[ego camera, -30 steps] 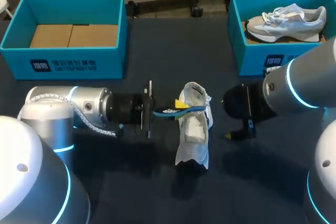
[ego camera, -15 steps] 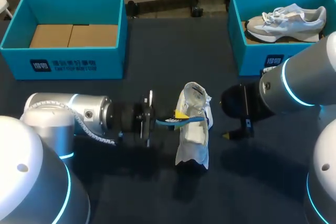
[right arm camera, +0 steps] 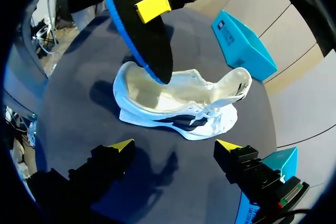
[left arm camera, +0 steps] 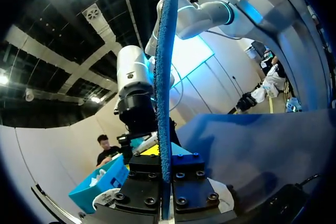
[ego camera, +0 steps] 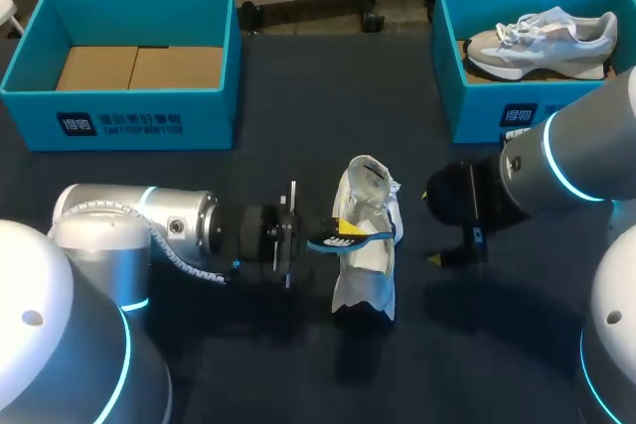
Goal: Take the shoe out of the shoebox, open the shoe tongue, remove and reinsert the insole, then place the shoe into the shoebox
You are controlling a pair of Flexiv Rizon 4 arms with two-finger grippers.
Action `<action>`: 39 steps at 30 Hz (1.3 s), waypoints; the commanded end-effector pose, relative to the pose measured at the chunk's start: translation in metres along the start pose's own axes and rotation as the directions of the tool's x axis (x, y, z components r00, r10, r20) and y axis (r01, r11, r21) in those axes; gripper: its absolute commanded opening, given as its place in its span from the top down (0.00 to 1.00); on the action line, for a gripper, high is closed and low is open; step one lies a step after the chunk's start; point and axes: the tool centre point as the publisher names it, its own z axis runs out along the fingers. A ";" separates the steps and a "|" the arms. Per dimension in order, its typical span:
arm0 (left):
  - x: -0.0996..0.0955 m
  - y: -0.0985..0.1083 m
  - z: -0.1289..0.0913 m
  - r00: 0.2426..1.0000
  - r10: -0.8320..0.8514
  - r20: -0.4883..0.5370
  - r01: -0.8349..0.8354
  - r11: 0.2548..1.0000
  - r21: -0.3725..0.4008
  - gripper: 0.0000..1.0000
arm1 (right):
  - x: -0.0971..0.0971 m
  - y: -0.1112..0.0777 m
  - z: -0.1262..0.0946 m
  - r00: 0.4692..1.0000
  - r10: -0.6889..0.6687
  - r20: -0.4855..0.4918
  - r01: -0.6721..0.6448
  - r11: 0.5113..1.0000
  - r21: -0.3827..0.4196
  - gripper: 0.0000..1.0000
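Step in hand, by my reading: reinserting the insole.

Shoe (ego camera: 366, 245): lies on the dark table (ego camera: 298, 96), opening up. Its long axis runs away from me. I cannot tell which end is the heel.

Left gripper (ego camera: 338, 230): comes in from the shoe's left side and is clenched on the insole (ego camera: 356, 239) partway along its length. In the left wrist view the insole stands edge-on between my fingers.

Key relation: the insole's long axis lies across the shoe, roughly square to the shoe's own axis. In the right wrist view it slopes down, with its lower end at or just inside the opening. I cannot tell if it touches.

Right gripper (right arm camera: 173, 145): fingers spread and empty, low on the shoe's right side and clear of it.

Judgement: the left arm is nearer and has the part. The insole needs turning to line up with the shoe before it is pushed in. The right gripper could brace the shoe.

Empty shoebox (ego camera: 119, 121): beyond the shoe, to its left.
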 end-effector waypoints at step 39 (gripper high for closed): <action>0.023 0.047 0.008 0.997 0.022 -0.068 -0.027 0.997 -0.069 1.00 | 0.002 -0.002 -0.002 1.000 -0.001 0.001 0.001 1.000 -0.003 0.00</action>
